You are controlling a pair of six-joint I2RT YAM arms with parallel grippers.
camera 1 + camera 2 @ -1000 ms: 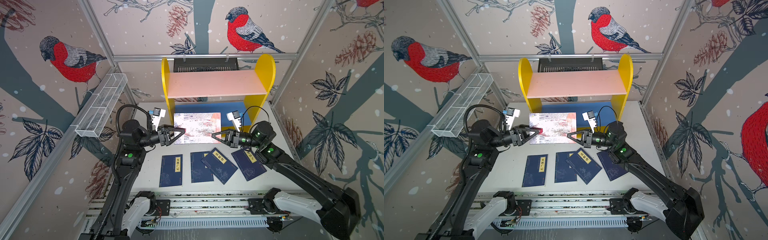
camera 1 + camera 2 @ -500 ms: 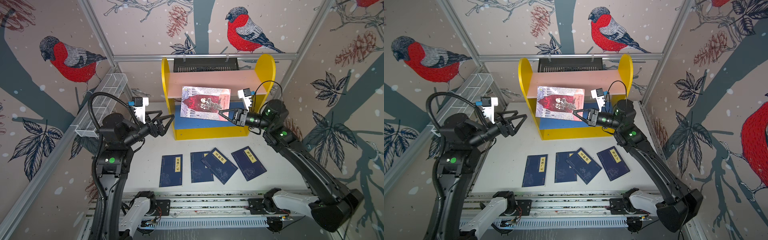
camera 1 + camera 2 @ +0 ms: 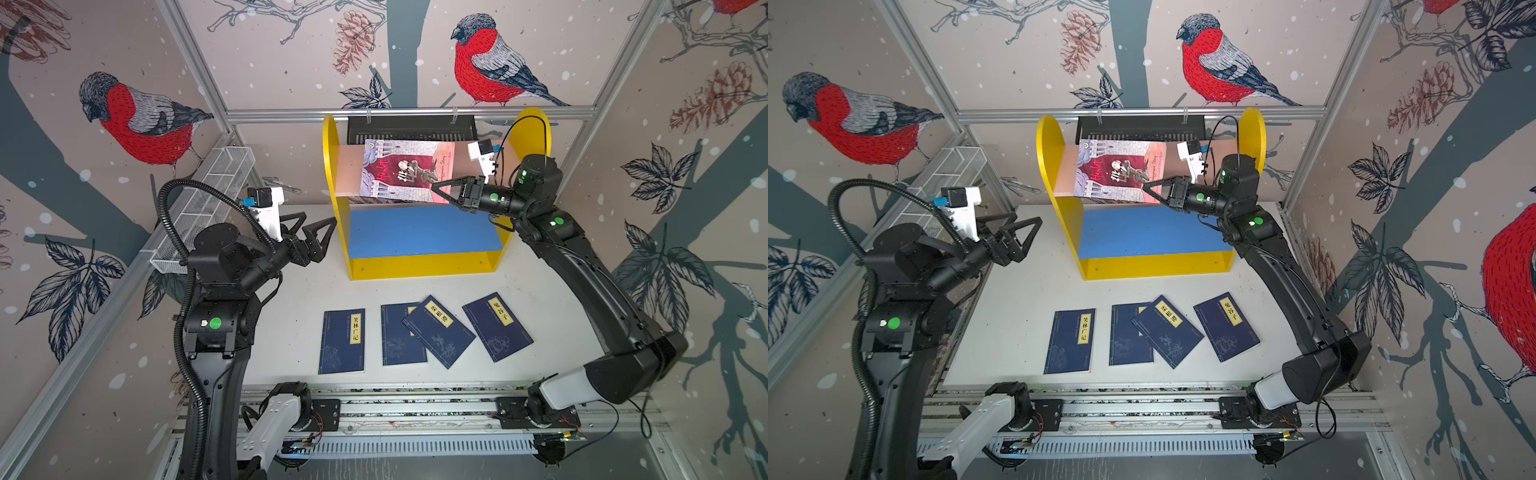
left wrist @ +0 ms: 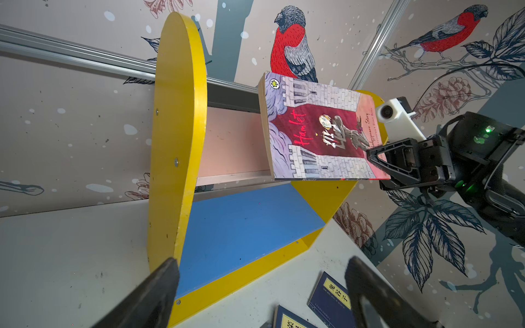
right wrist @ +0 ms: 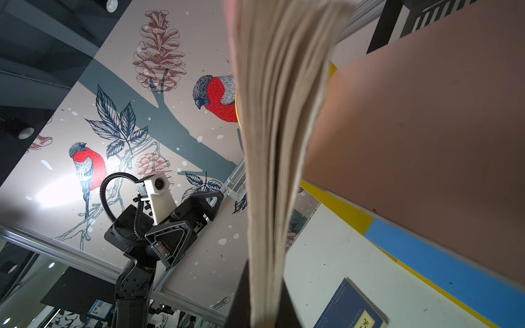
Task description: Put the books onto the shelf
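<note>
The grey-lilac Hamlet paperback (image 3: 405, 172) hangs tilted above the pink upper board (image 3: 347, 170) of the yellow-sided shelf (image 3: 419, 264), pinched at one short edge by the right gripper (image 3: 435, 188), whose jaws are clamped tight on cover and pages alike; whether the book's far end already touches the board cannot be told from here. It looks a light, limp thing: in the right wrist view its pages (image 5: 278, 127) fan apart away from the grip, so a hold at one end likely lets the rest droop and splay, and the stiffest place to take it looks to be close to the spine, which runs along the near long edge. The cover seems smooth and could slide if let go on a tilt. Below it the blue lower board (image 3: 419, 230) lies bare. Out on the white table (image 3: 299, 299) four navy paperbacks (image 3: 343, 340) lie flat in a loose row in front of the shelf, apart from it, one (image 3: 440, 330) resting slantwise across its neighbour's corner. Thin and flush to the surface, they will likely be awkward to get a finger under, and that raised overlapping edge looks the easiest place to start. The left gripper (image 3: 319, 219) hovers just beside the shelf's left side panel, jaws spread wide and holding nothing
</note>
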